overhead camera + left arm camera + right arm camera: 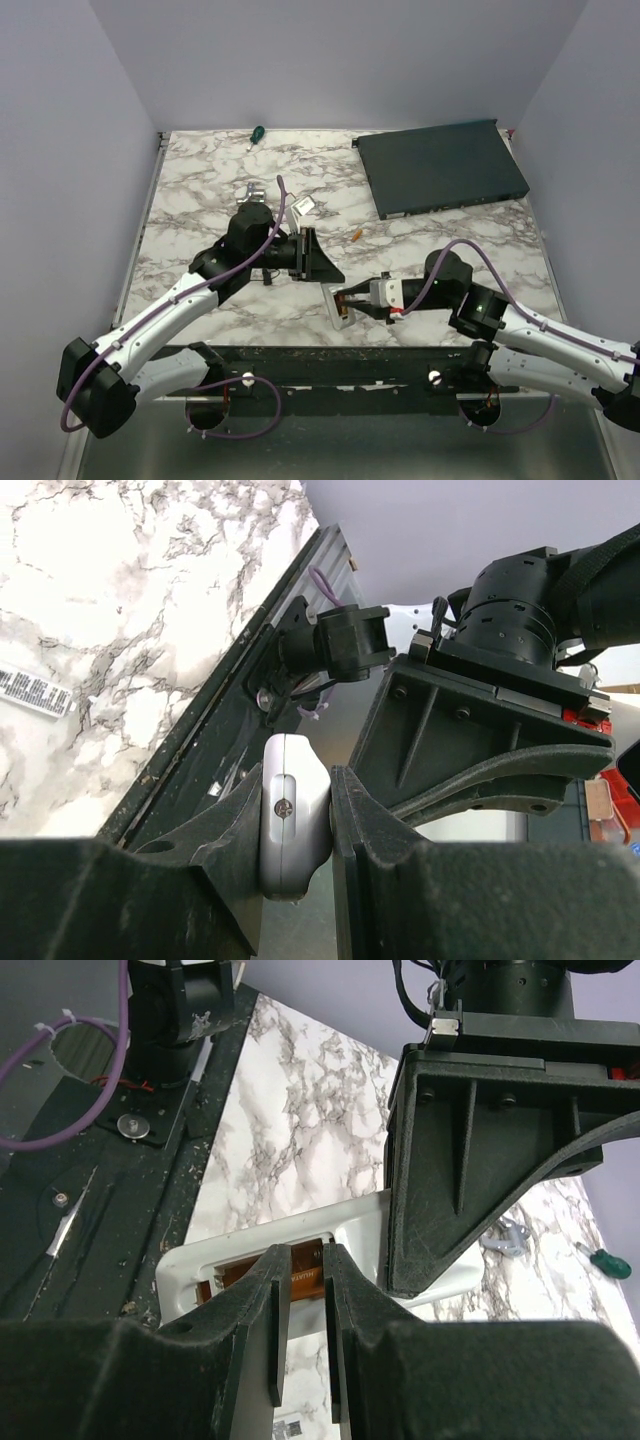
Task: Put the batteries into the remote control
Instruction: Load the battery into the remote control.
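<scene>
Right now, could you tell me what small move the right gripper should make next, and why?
Probably nudge the right gripper in, pressing the battery into the remote: orange sits in its open bay between the fingertips, and the left gripper clamps the remote.

Top camera: fixed high behind the rig, looked down and forward over the whole table point(200, 190), from some way off. Left wrist camera: tight behind the left gripper point(297, 820), faced across toward the table's right side. Right wrist camera: tight behind the right gripper point(305, 1290), faced the table's left side. All three shared the remote point(336, 303). Each wrist view also caught the opposite gripper close up.
</scene>
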`<state>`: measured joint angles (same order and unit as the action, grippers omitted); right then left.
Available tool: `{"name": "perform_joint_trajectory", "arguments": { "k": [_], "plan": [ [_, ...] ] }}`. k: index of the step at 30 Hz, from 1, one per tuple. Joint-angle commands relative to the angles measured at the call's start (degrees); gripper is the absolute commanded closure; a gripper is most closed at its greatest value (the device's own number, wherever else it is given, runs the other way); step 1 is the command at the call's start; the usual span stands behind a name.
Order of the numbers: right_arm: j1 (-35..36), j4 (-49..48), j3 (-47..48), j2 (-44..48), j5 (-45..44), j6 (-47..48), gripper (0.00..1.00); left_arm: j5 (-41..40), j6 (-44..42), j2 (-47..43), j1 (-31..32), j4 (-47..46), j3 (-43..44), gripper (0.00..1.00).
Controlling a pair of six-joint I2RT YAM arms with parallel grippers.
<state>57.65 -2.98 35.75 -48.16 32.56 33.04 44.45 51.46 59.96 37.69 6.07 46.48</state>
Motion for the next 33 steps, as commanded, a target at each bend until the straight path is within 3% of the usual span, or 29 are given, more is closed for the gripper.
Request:
{"name": "perform_joint_trajectory", "arguments": {
  "k": [1,33],
  "plan": [
    [0.14,9.84,-1.08,-1.95,2.25,-1.87,0.75,1.82,0.64,-4.12,-2.23,-3.07,2.95,1.0],
    [0.18,5.23,-0.75,-4.66,3.3,-1.66,0.74,3.01,2.55,-6.2,-3.5,-9.26,-0.4,1.0]
  ]
}}
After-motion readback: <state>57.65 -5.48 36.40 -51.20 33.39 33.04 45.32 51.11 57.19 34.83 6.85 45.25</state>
